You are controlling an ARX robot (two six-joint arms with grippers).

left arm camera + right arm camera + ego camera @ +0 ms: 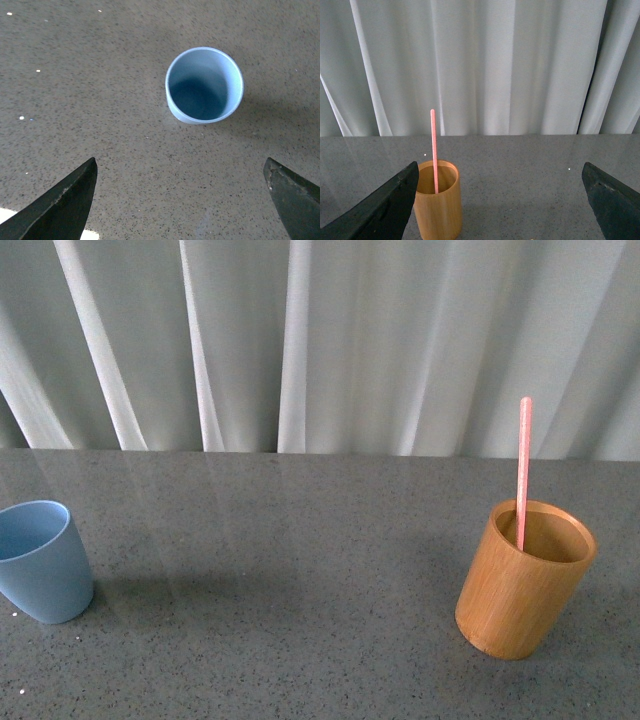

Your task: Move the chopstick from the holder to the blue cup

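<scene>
chopstick (522,470) thin pink, in thick bamboo holder (520,595), matte blue cup (42,562), left gripper (180,162), right gripper (500,163) both apart

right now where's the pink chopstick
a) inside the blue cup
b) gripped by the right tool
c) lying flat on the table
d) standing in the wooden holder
d: the chopstick stands nearly upright with its lower end inside the holder, and the left wrist view shows the blue cup empty.
</scene>
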